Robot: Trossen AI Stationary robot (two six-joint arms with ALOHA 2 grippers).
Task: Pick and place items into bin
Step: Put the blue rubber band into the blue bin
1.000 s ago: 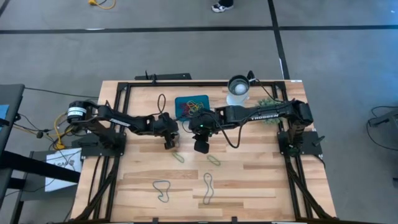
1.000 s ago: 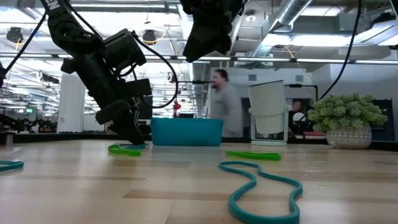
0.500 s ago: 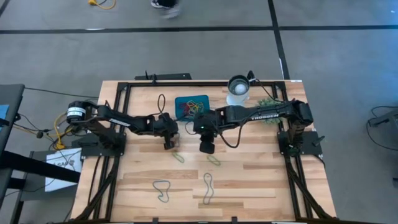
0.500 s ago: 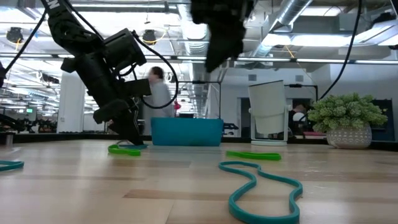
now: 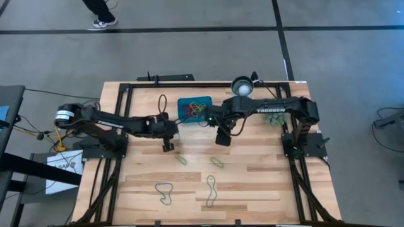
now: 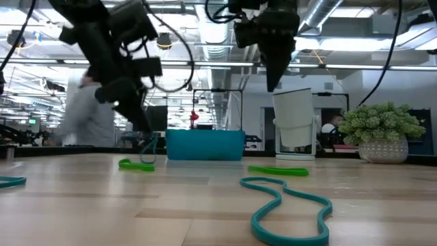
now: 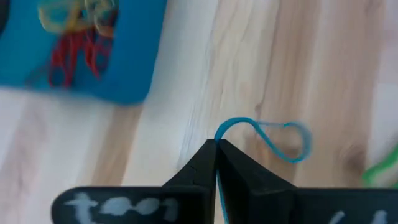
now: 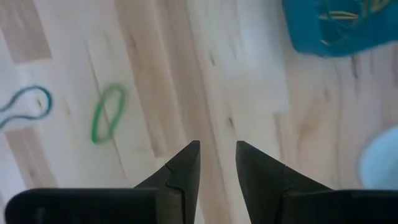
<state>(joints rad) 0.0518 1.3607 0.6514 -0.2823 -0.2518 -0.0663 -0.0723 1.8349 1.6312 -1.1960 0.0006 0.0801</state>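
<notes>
Beside the teal bin (image 7: 81,56), the left claw (image 7: 216,149) pinches a thin, looping blue rubber band (image 7: 273,134).

Bin (image 5: 194,107) behind bands (image 5: 180,159) on table (image 5: 265,183).

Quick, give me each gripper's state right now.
Left gripper: shut on a teal rubber band, near the bin.
Right gripper: open, empty, above the table.
</notes>
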